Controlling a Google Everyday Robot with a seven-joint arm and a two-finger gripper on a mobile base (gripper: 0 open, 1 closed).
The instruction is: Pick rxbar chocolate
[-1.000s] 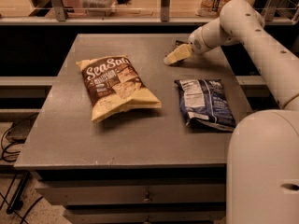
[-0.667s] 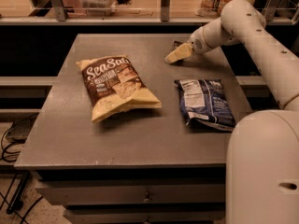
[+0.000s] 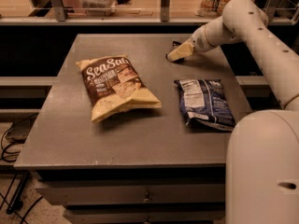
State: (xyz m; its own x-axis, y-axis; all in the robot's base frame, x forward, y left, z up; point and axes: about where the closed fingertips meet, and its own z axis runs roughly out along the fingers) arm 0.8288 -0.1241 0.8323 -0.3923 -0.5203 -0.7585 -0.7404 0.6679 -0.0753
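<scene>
The rxbar chocolate [image 3: 175, 45] shows only as a small dark sliver on the table's far right part, mostly hidden behind my gripper. My gripper [image 3: 179, 53] is a cream wedge reaching in from the right, low over the table, with its tip right at the bar. I cannot tell whether it touches or holds the bar.
A brown-and-cream "SeaSalt" bag [image 3: 117, 85] lies left of centre on the grey table [image 3: 70, 139]. A dark blue chip bag [image 3: 204, 103] with a white label lies near the right edge. My arm [image 3: 261, 36] curves over the right side. Shelves with items stand behind the table.
The gripper stays at nearly the same spot at the far right. A dark sliver of the bar now shows just above its tip. The bags have not moved.
</scene>
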